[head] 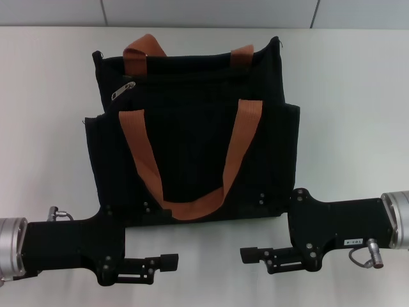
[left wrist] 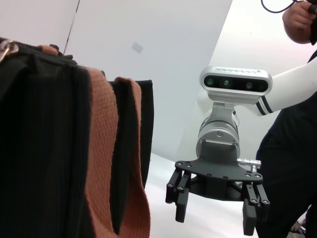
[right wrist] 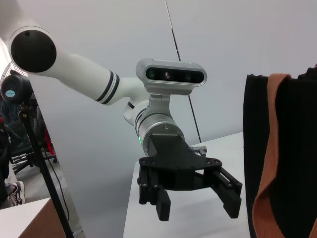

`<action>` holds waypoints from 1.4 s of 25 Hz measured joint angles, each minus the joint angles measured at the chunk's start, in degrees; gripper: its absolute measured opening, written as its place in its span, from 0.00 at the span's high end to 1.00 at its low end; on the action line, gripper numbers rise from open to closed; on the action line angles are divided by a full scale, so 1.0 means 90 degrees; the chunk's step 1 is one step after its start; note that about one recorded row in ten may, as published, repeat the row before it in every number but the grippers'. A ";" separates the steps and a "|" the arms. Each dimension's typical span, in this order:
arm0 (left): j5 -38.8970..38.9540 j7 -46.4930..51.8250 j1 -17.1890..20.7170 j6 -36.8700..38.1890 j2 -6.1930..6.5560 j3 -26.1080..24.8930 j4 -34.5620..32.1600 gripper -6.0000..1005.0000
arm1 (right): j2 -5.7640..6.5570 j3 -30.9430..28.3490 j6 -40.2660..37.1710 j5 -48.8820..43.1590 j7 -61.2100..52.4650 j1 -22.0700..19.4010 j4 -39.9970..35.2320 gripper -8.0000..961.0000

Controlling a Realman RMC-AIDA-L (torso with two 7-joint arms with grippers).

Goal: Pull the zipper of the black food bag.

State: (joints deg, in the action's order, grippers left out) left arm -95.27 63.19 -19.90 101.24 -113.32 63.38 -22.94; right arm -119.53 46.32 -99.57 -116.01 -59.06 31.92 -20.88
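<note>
The black food bag (head: pixel 192 137) stands on the white table, with orange-brown strap handles (head: pixel 238 150) hanging over its front. Its zipper (head: pixel 123 90), a small silver slider, sits near the bag's top left corner, and a bit of silver metal (left wrist: pixel 6 49) shows at the bag's upper edge in the left wrist view. My left gripper (head: pixel 165 262) hovers low in front of the bag's lower left corner, open and empty, and it also shows in the right wrist view (right wrist: pixel 195 204). Facing it, my right gripper (head: pixel 250 256) (left wrist: pixel 218 214) is open in front of the lower right corner.
The white table (head: pixel 358 96) spreads out on both sides of the bag, with a pale wall behind it. A person in dark clothing (left wrist: pixel 292 148) stands at the side, and a stand with cables (right wrist: pixel 34 148) is off the table.
</note>
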 joint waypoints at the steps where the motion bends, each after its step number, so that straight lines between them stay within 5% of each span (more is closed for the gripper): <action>1: 0.0000 0.0000 0.0000 0.0000 0.0000 0.0000 0.0000 0.22 | 0.0000 0.0000 0.0000 0.0000 0.0000 0.0002 -0.0003 0.27; 22: 0.0044 -0.0018 -0.0053 0.0232 -0.0057 -0.0125 -0.0001 0.23 | 0.0000 0.0000 -0.0001 0.0096 0.0068 -0.0019 0.0007 0.27; 25: 0.0064 -0.0201 -0.0078 0.0582 -0.0132 -0.0480 -0.0016 0.23 | 0.0000 0.0000 0.0000 0.0133 0.0068 -0.0034 0.0007 0.27; 28: 0.0080 -0.0756 -0.0094 0.1333 -0.0388 -0.1670 -0.0019 0.23 | 0.0000 0.0000 -0.0001 0.0141 0.0068 -0.0061 0.0006 0.27; 30: 0.0080 -0.0756 -0.0094 0.1333 -0.0388 -0.1670 -0.0019 0.23 | 0.0000 0.0000 -0.0001 0.0143 0.0068 -0.0071 0.0006 0.27; 32: 0.0381 -0.0827 -0.0049 0.1507 -0.0521 -0.2512 0.0021 0.24 | 0.0000 0.0000 -0.0001 0.0145 0.0068 -0.0082 0.0006 0.26; 35: 0.0862 -0.0943 0.0071 0.1447 -0.0550 -0.2982 0.0174 0.24 | 0.0001 0.0000 -0.0001 0.0146 0.0068 -0.0091 0.0006 0.26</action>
State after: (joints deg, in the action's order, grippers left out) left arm -87.51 54.71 -19.26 114.26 -118.27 36.54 -21.37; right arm -119.53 46.32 -99.58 -114.69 -58.44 31.09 -20.83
